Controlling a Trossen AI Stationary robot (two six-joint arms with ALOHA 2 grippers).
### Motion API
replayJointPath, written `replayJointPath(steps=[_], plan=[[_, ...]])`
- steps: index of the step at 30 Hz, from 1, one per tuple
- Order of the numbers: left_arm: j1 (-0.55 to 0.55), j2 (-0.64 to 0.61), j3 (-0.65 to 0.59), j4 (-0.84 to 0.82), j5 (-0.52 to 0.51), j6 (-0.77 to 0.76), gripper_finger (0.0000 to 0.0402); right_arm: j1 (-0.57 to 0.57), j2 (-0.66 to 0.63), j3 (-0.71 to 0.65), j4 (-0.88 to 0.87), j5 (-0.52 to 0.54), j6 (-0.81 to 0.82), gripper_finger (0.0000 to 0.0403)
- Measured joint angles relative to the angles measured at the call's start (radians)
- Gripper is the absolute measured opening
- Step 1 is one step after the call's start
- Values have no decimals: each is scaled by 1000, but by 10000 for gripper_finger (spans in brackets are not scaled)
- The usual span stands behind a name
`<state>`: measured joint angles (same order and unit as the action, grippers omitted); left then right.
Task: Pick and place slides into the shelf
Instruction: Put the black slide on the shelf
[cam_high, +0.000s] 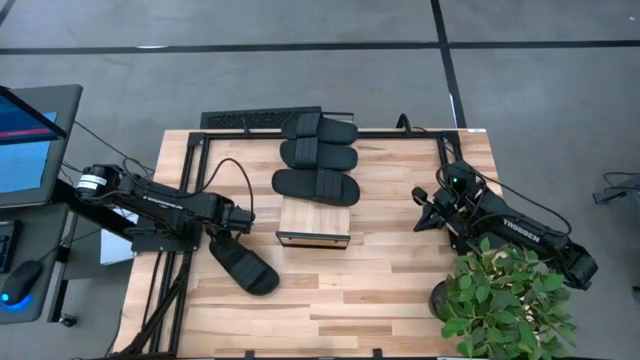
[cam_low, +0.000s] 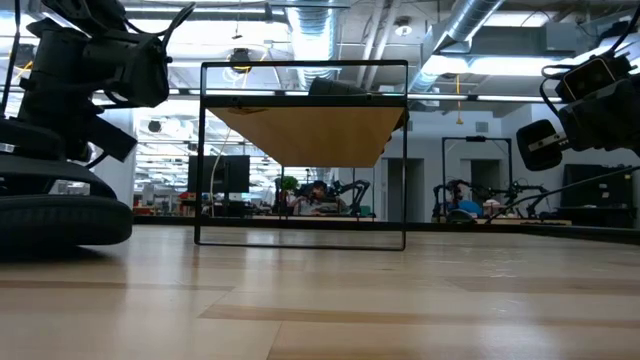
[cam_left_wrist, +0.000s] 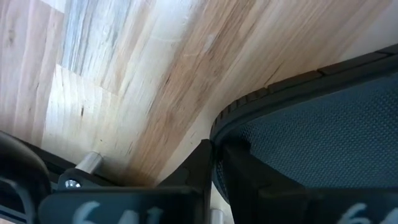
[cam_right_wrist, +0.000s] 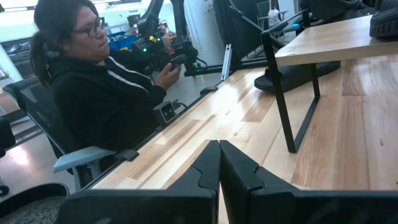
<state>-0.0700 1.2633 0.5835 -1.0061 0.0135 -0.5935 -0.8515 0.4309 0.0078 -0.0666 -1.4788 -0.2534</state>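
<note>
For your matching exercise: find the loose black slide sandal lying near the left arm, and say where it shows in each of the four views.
High view: the matte black slide sandal lies lower left of the light-wood shelf, at the left gripper.
Low view: its dark sole fills the left edge.
Left wrist view: its textured edge lies beside the fingers.
Right wrist view: cannot tell.
Shared landmark: the shelf.

There are four slides: three (cam_high: 318, 127) (cam_high: 318, 155) (cam_high: 316, 186) on the shelf (cam_high: 313, 226), one (cam_high: 243, 265) left of it.
</note>
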Motion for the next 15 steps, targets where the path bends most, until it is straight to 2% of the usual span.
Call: replayJointPath(steps=[15], plan=[[-1, 0, 0, 25, -53, -8, 25, 0, 0, 0, 0, 0, 0, 0]])
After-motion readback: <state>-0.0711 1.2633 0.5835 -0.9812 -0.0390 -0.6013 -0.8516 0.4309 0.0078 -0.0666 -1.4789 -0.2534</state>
